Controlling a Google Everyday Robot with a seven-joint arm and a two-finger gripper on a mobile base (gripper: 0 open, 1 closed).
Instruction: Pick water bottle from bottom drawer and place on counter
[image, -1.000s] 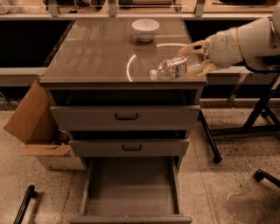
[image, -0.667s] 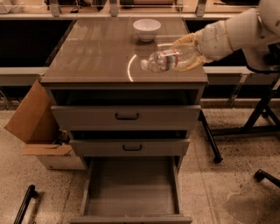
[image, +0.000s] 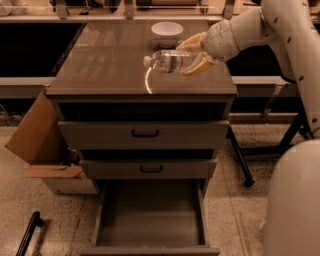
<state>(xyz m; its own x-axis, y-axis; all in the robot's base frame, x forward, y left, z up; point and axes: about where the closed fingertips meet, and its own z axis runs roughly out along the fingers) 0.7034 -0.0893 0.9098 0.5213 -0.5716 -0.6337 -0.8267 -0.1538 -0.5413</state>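
Counter (image: 105, 65): glossy top of drawer cabinet, curved glare near middle. Bottom drawer (image: 150, 215): pulled out, floor bare. Two upper drawers partly open. White arm (image: 280, 30) reaches in from right. Cardboard box (image: 37, 135) on floor left of cabinet. White bowl (image: 167, 31) at counter's far edge. Water bottle (image: 170, 61): horizontal over counter's right half, cap pointing left. Gripper (image: 192, 55): fingers clamped on bottle's base end.

The tool (image: 191, 55) holds the water bottle (image: 167, 60) over the counter (image: 100, 65), just before the bowl (image: 166, 31).
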